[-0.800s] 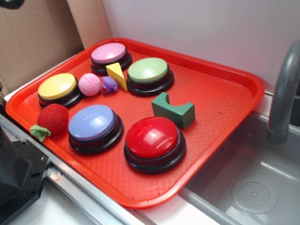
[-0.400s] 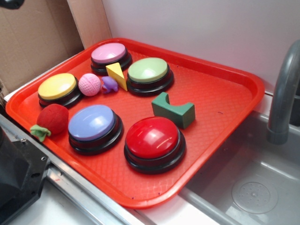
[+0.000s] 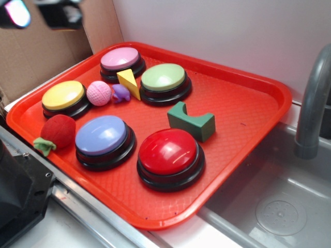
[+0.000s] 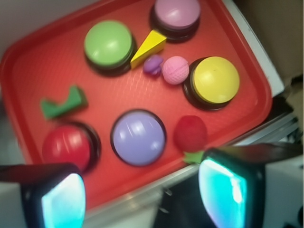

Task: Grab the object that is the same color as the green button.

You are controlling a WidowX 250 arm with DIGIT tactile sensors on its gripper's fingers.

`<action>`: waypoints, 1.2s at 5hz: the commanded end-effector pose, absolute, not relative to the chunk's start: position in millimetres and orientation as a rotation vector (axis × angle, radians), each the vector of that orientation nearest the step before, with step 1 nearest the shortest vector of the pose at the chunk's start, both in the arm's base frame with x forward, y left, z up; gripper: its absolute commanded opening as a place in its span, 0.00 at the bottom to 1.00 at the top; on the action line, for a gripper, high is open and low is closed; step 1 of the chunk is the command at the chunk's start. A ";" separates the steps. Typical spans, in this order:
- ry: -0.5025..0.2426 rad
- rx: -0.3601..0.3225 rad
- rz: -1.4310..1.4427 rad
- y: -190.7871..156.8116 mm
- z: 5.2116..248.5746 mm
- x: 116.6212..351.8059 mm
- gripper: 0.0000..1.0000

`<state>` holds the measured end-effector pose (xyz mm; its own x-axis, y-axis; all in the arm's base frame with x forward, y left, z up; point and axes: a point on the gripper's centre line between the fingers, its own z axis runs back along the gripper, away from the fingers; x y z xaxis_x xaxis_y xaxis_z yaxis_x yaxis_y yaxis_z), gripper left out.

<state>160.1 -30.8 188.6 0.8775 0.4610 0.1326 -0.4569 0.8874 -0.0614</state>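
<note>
The object, a small dark green block (image 3: 190, 121) with a curved notch in its top, lies on the red tray (image 3: 243, 98) between the pale green button (image 3: 163, 77) and the red button (image 3: 168, 151). My gripper (image 3: 37, 13) hovers blurred at the far top left, high above the tray's left corner and far from the block. In the wrist view the gripper (image 4: 142, 199) is open, its two pads wide apart with nothing between them. There the green block (image 4: 63, 102) sits at the left and the green button (image 4: 109, 43) at the top.
The tray also holds pink (image 3: 120, 58), yellow (image 3: 63, 95) and blue-lavender (image 3: 101, 135) buttons, a yellow wedge (image 3: 130, 81), a pink ball (image 3: 98, 93), a small purple piece (image 3: 121, 93) and a red plush strawberry (image 3: 58, 130). A sink (image 3: 279, 206) and grey faucet (image 3: 312, 103) lie at the right, cardboard (image 3: 31, 57) at the left.
My gripper has come into the exterior view at the top left, where only a dark sliver showed before. Everything on the tray is where it was.
</note>
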 end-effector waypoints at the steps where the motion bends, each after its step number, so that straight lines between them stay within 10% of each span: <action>1: -0.198 -0.050 0.752 -37.0 143.9 212.2 1.00; 3: -0.245 0.003 0.844 -58.7 85.1 256.6 1.00; 6: -0.200 -0.113 0.768 -94.9 34.4 263.8 1.00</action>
<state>259.0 -96.6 26.4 0.6993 0.7040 0.1239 -0.6888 0.7100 -0.1467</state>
